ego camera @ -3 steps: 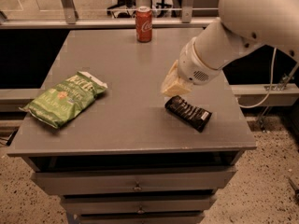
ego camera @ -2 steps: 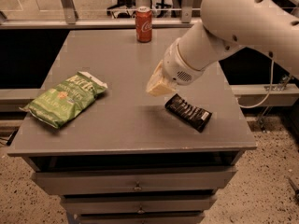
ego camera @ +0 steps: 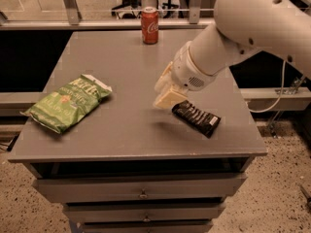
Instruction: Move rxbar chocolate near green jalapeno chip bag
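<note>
Since a second ago your gripper [ego camera: 167, 95] has shifted a little to the left and lower in the view. The chocolate bar [ego camera: 196, 118], the chip bag and the soda can lie where they lay.

You are working over a gray table [ego camera: 121, 67] with drawers [ego camera: 141, 188] under its top. Your white arm [ego camera: 252, 23] reaches in from the upper right and slants down toward the middle of the top.

The green chip bag [ego camera: 68, 102] lies flat near the left edge, its pale end pointing up and to the right.

The gripper hangs just at the left end of the bar, and from this view you cannot tell whether it touches the wrapper. The jaws are open.

The bar lies flat on the right front part of the top, slanting down to the right, well apart from the bag.

The red soda can [ego camera: 150, 25] stands upright at the far edge.
</note>
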You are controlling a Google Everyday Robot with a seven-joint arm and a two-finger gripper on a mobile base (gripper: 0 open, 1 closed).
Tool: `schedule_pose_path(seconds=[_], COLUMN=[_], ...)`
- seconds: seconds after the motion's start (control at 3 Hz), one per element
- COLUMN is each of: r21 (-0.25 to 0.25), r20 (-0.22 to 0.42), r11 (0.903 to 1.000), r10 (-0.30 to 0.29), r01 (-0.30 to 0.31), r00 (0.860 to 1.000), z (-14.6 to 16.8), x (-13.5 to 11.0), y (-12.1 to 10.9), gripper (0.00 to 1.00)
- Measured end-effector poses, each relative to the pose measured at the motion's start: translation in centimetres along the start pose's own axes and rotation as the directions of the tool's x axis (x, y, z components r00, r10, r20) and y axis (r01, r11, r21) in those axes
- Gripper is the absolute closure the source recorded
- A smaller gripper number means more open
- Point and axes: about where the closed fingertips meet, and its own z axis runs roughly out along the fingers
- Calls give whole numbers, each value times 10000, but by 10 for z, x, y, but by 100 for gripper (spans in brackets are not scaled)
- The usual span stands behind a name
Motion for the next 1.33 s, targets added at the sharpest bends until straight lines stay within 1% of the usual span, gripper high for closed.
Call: schedule_pose_path(seconds=[0.33,0.67,1.0,1.33], r21=[110,221,132,-3], r20=[87,-140,-480,-869], r11=[9998,9997,9996,9976], r10=[-164,-98,241,693], r01=[163,101,-234,-696], r00=[9998,9999,9986,9938], z=[-12,-15,-10,0], x=[13,29,43,56], y=[5,7,8,9], gripper=[0,0,0,0])
